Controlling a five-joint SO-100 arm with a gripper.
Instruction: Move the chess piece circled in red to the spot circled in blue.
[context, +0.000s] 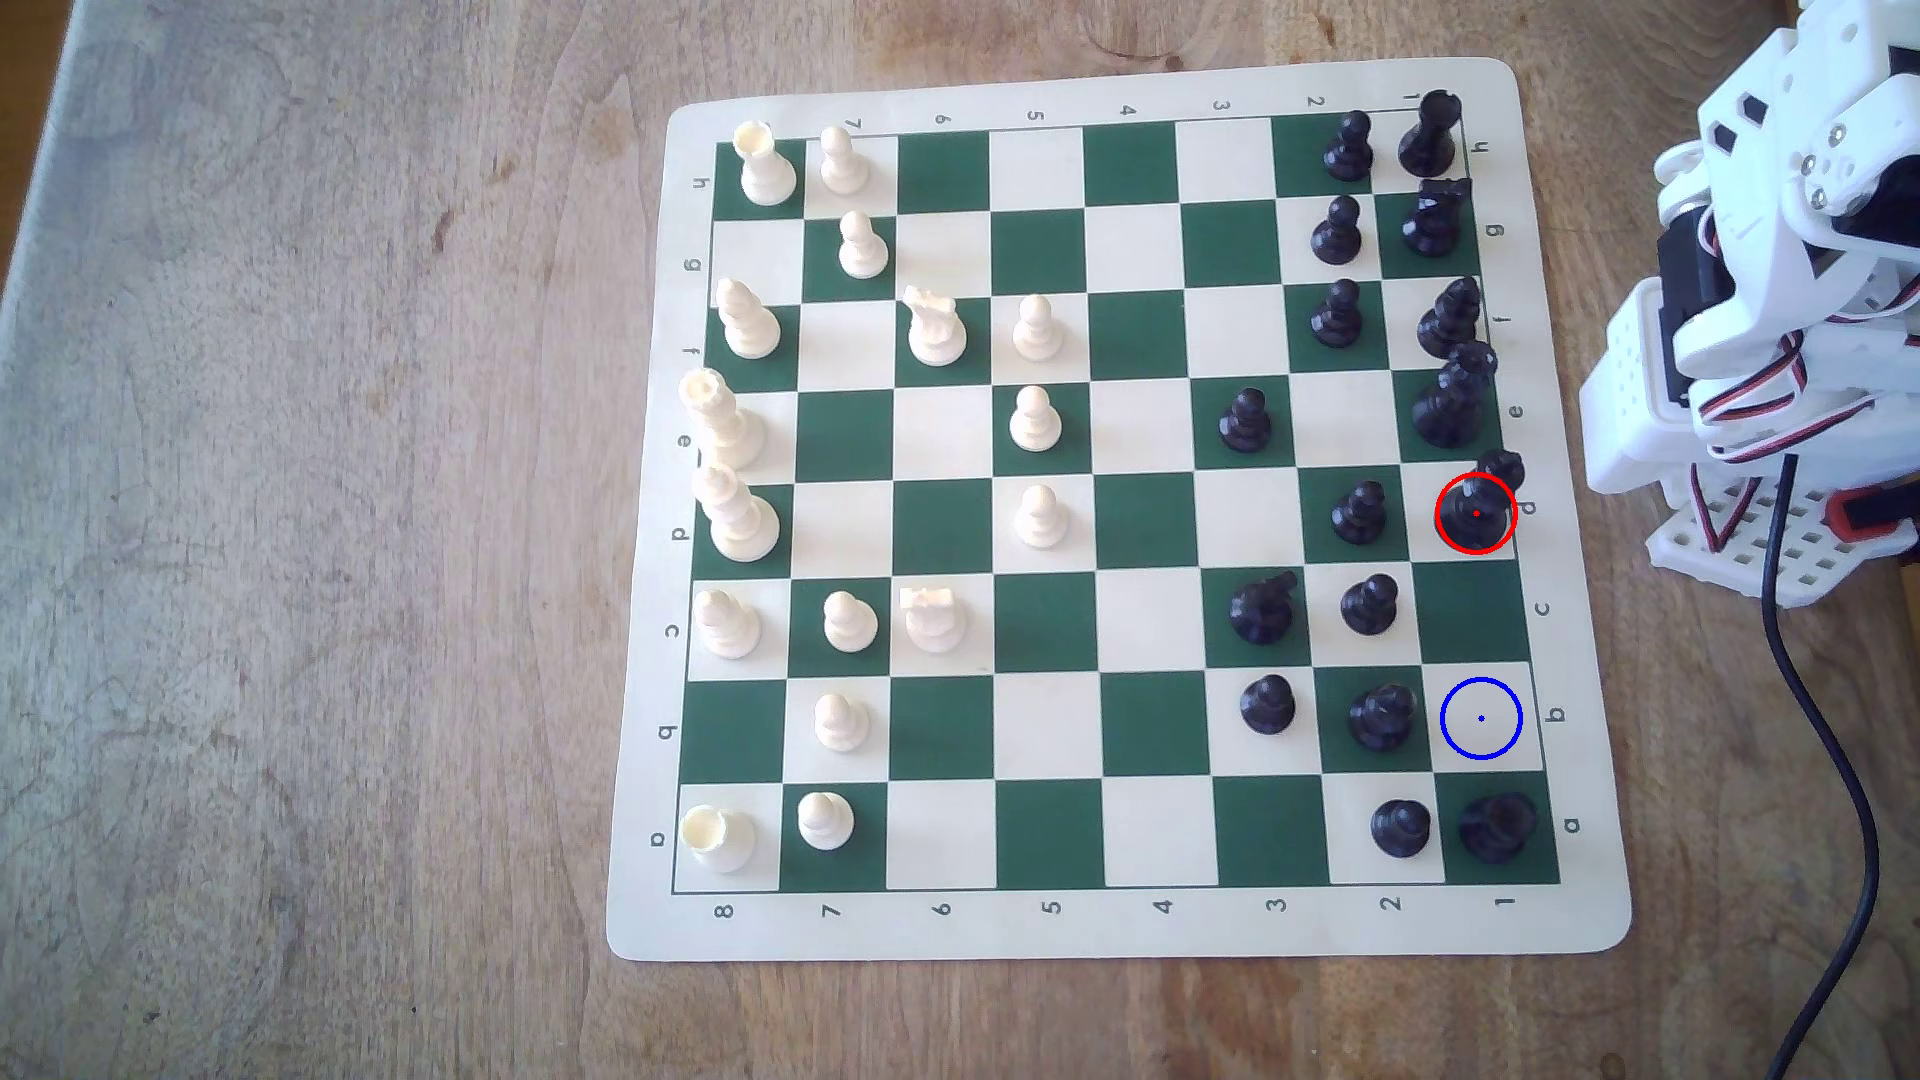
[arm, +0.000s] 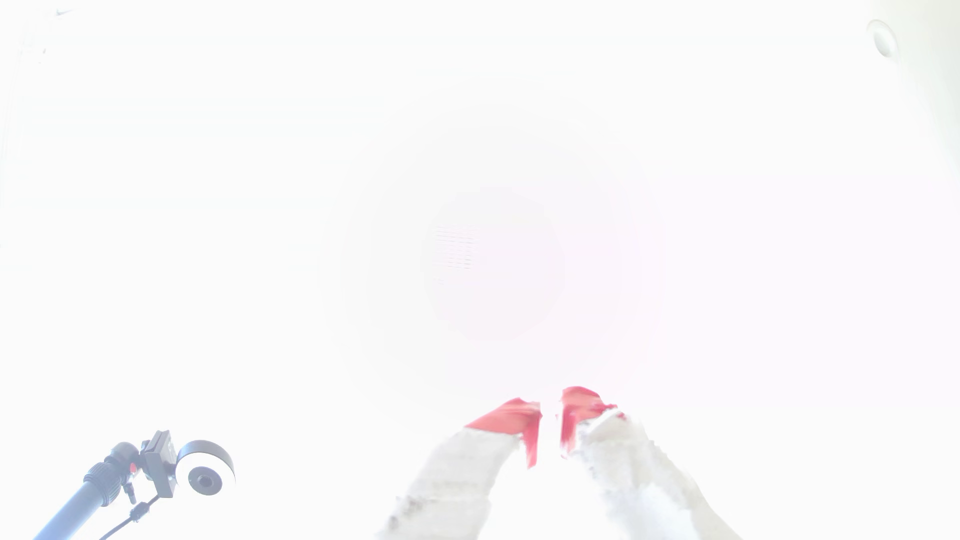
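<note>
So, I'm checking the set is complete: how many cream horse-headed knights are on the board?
2. One cream plastic horse-headed knight stands on a green square in row f. The other knight stands on a cream square in row c. Both are in column 6. None seems hidden.

Surface (context: 312, 623): wood, worn matt finish, grain and dark scuffs visible. Board mat (context: 1143, 924): thin, flexible-looking sheet, matt cream with flat green squares, rounded corners. Chess piece (context: 1484, 498): glossy black plastic, faint highlights; white pieces (context: 1036, 421) look smooth cream plastic, slight sheen. Arm (context: 1787, 260): white plastic shells, matt. Cable (context: 1839, 789): black, smooth rubbery jacket. End effector (arm: 550, 420): white plastic fingers, rough-textured faces, tips covered in red smooth material; picture overexposed.
</note>
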